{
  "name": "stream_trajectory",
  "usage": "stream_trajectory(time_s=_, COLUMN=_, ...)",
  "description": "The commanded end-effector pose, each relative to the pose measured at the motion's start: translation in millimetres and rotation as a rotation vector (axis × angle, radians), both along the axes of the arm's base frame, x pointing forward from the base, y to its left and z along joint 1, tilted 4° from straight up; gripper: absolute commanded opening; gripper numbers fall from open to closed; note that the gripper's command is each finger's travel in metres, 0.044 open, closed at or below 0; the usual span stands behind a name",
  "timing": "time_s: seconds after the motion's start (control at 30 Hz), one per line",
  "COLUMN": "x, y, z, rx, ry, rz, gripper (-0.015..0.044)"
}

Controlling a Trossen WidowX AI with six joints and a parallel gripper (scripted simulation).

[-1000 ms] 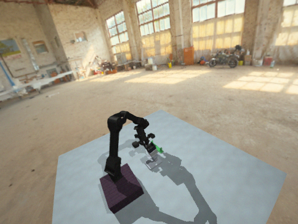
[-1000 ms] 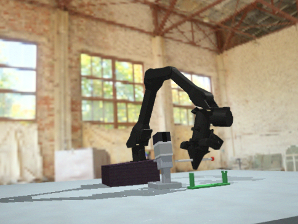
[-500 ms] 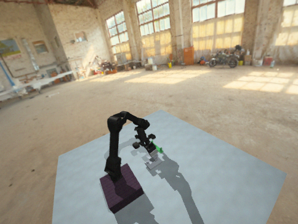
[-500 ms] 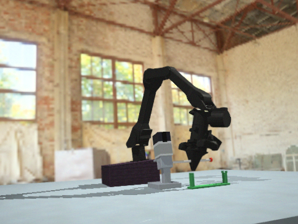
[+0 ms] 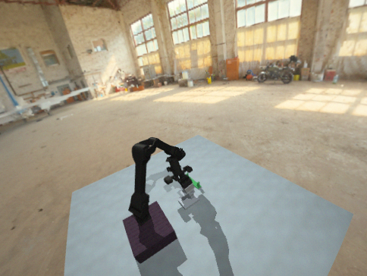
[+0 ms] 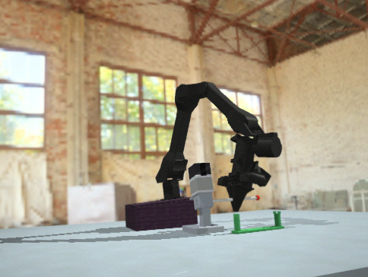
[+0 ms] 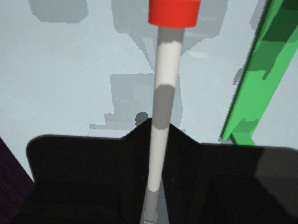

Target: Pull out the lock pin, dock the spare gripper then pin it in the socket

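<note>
One gripper (image 6: 239,207) clamps the lock pin (image 6: 251,198); green cradle (image 6: 258,228) below, mount (image 6: 201,198) beside.

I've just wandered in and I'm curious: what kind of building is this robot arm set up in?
It looks like an old industrial hall or workshop: bare brick walls with tall multi-pane windows, exposed red roof trusses, and a motorcycle parked among clutter at the far wall. The arm stands on a dark purple block.

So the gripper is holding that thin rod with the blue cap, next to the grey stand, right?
Not quite: the cap is red, not blue, as the wrist view shows. The rest holds: the gripper is shut on the thin rod, next to the grey stand.
</note>
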State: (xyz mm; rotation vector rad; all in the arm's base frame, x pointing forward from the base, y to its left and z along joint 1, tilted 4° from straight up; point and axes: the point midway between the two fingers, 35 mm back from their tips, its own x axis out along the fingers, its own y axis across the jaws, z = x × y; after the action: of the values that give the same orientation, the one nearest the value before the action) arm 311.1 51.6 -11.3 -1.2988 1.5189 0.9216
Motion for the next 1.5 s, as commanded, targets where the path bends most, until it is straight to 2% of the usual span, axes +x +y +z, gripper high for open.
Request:
stream_trajectory(time_s=0.0, x=-1.5, y=-3.2, z=-0.4, rx=-0.001, ry=0.001, rz=0.002, gripper=0.0)
stream_trajectory(time_s=1.47, x=-4.5, y=-27.0, z=1.3, rx=0.002, ry=0.008, rz=0.003, gripper=0.0)
